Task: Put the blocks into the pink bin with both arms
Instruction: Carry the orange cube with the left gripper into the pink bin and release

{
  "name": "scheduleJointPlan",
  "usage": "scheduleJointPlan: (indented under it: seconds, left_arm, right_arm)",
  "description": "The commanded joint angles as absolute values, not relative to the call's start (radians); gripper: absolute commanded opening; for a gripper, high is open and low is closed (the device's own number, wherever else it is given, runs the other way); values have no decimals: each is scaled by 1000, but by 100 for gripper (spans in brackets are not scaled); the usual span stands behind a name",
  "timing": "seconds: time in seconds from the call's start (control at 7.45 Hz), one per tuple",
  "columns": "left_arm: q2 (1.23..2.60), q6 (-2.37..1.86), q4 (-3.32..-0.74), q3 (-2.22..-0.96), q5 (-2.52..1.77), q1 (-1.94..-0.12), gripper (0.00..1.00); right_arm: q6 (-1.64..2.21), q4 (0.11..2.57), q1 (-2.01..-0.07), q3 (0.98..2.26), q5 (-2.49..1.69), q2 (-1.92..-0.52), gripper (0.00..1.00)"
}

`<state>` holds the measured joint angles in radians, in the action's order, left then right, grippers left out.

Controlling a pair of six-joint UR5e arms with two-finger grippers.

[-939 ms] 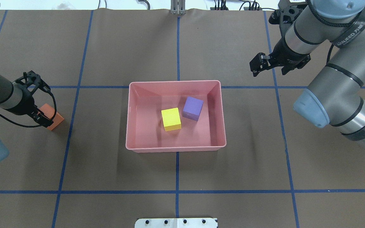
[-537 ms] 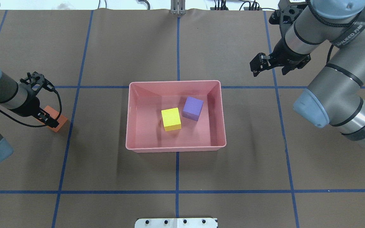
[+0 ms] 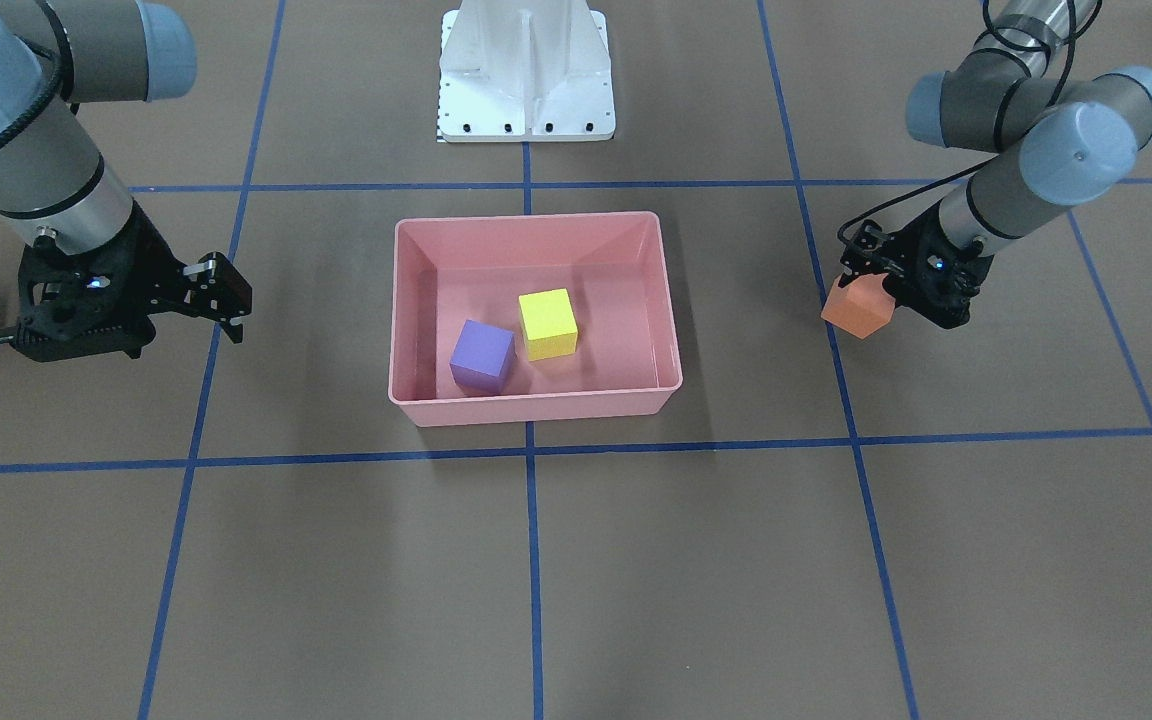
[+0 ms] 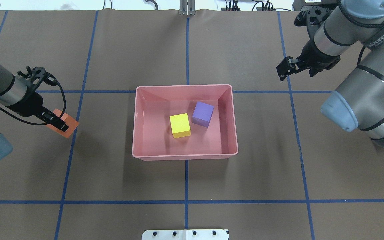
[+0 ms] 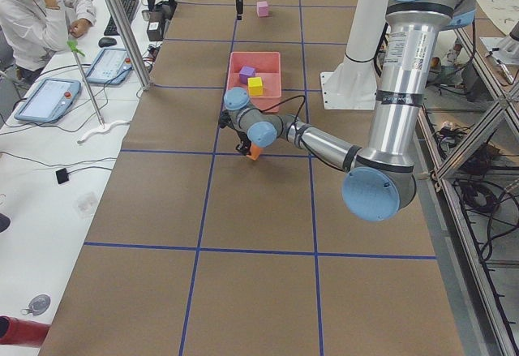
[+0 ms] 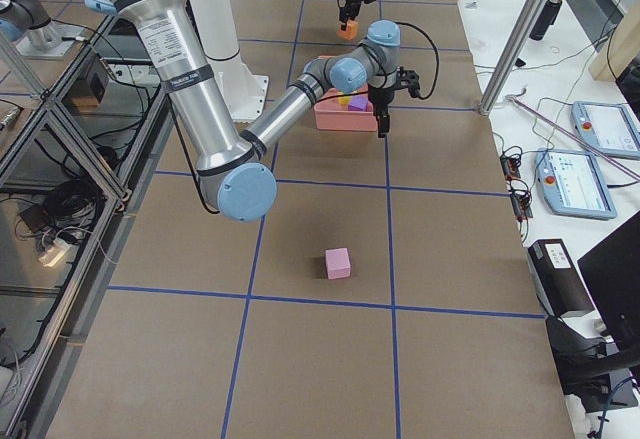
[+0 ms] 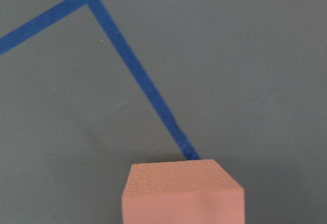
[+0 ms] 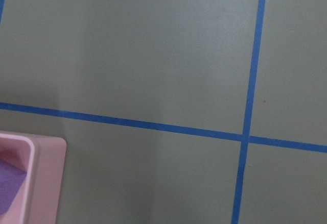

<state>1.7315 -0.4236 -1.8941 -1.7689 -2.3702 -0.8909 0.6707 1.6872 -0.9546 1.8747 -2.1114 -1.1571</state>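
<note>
2 blocks [image 4: 180, 125] in pink bin [image 4: 185, 155] — 1 orange block [image 4: 72, 124] gripped in left hand [image 4: 62, 126] — right hand [image 4: 297, 74] released

Bright even light, soft shadows, sharp

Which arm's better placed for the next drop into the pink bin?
Left. The left gripper holds the orange block; the right gripper is empty, far from the light pink block.
</note>
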Motion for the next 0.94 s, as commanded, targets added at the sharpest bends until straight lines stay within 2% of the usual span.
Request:
scheduleJointPlan:
  seconds: [0.0, 0.4, 0.54, 0.67, 0.8]
  left_arm:
    - [1810, -771, -1852, -1874, -2419, -914, 0]
    - [2041, -1194, -1850, -1850, -2380, -861, 0]
    - [2096, -1260, -1851, -1818, -2306, -807, 23]
    - [2149, -1300, -1850, -1781, -2225, -760, 99]
    - [2154, -1321, -1850, -1781, -2202, -749, 100]
  right_arm:
    - [472, 1686, -1047, 1879, -2176, -1260, 100]
    - [225, 1668, -1144, 1878, -2194, -1411, 100]
    - [215, 1608, -1150, 1872, -2209, -1457, 100]
    - [210, 1527, -1152, 1870, -2212, -1529, 100]
    - [198, 1456, -1166, 1870, -2224, -1593, 100]
